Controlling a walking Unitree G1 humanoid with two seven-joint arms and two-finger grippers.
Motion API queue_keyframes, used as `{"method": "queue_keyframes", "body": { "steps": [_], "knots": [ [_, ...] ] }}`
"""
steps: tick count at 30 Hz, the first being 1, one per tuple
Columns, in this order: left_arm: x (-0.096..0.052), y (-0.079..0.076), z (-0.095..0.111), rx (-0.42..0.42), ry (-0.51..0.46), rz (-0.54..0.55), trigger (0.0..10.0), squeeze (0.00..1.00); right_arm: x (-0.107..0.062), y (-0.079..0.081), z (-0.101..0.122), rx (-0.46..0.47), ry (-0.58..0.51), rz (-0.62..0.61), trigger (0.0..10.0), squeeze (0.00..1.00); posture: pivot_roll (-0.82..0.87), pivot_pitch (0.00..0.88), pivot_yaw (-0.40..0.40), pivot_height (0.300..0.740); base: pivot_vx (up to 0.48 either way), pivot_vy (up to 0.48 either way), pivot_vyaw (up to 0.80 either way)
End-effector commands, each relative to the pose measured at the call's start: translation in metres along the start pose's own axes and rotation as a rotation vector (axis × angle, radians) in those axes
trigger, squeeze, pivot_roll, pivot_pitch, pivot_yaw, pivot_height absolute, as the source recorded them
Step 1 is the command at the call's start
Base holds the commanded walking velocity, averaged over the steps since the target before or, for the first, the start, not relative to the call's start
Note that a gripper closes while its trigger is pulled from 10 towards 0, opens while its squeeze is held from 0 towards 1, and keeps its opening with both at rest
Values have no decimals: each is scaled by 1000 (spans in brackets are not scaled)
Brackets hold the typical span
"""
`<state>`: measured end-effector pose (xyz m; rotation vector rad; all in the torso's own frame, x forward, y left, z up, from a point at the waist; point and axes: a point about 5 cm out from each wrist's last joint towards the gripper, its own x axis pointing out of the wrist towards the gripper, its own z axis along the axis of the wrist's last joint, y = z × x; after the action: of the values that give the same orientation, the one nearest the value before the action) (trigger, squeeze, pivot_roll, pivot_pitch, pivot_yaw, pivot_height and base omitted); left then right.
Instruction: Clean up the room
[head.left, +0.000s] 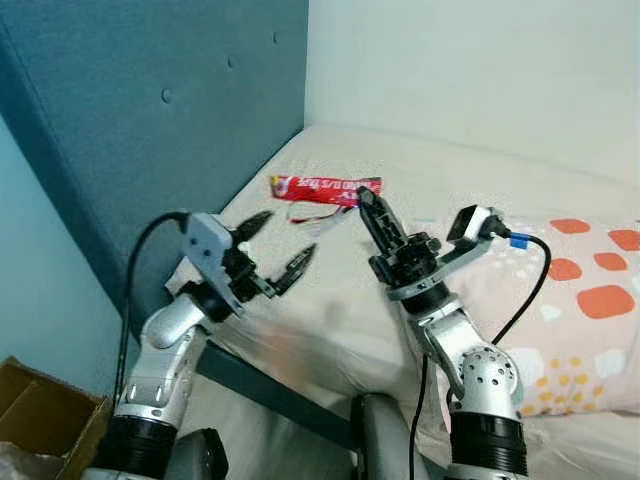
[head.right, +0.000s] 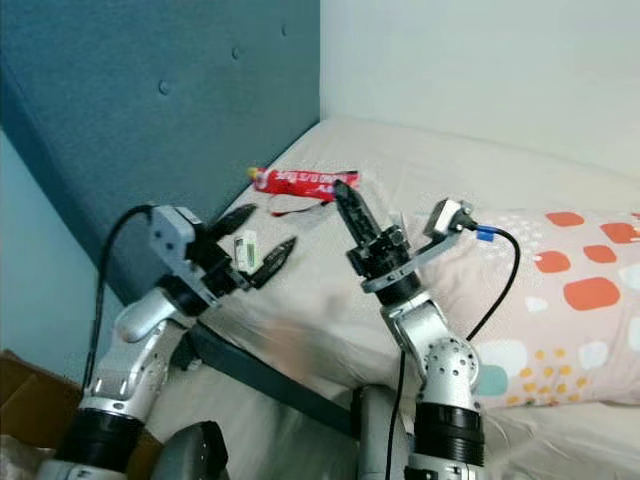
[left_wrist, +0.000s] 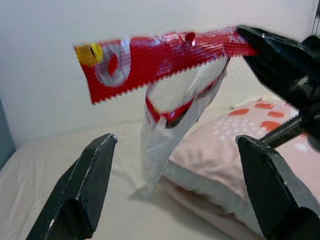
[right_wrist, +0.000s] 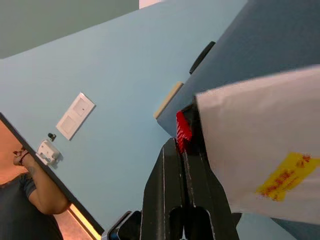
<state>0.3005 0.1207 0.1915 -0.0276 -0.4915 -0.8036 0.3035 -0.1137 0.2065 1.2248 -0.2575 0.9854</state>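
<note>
Red wrapper (head.left: 324, 187): a long red tape wrapper with white print and a zigzag-cut end, held up off the bed in the far middle of the scene, in front of the headboard. A strip of clear film (left_wrist: 170, 135) hangs from it, edged in red.
Right gripper (head.left: 366, 203): raised over the mattress, its two black fingers pressed together on the right end of the red wrapper. In the right wrist view the fingers (right_wrist: 182, 200) meet with a bit of red pinched between them, and a white sheet with a yellow mark lies over them on one side.
Left gripper (head.left: 278, 247): held up near the left edge of the bed, just nearer than the wrapper and below it, pointing toward it. Its fingers (left_wrist: 82, 185) stand wide apart with nothing between them; the left wrist view looks through the gap at the wrapper and the film.
Bed (head.left: 460, 170): a cream mattress running from the near middle to the far right, against a pale wall.
Headboard (head.left: 150, 120): dark teal, padded and buttoned, along the left side of the bed.
Pillow (head.left: 580, 300): on the right of the bed, pale pink with orange blotches and small white and yellow dots, beside the right arm.
Cardboard box (head.left: 40, 415): brown, at the near left corner, on the floor below the left arm.
Person (right_wrist: 30, 200): an arm and a dark sleeve seen at the edge of the right wrist view, by a light blue wall with a white wall plate (right_wrist: 75, 116).
</note>
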Motion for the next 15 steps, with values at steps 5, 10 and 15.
{"method": "queue_keyframes", "body": {
  "steps": [5, 10, 15],
  "knots": [
    [1, -13, -5, -62, 2, -47, 10000, 0, 1, 4, -3, 20, 6, 22, 0, 0, -107, 74, -57, 555, 0, 0, 0],
    [6, -16, -5, -88, -27, -19, 10000, 0, 2, 5, -10, 48, 17, 29, 0, 0, -105, 76, -60, 555, 0, 0, 0],
    [14, -15, -9, -71, -27, 55, 10000, 0, 2, 5, -17, 76, 28, 30, 0, 0, -104, 77, -58, 555, 0, 0, 0]
  ]
}}
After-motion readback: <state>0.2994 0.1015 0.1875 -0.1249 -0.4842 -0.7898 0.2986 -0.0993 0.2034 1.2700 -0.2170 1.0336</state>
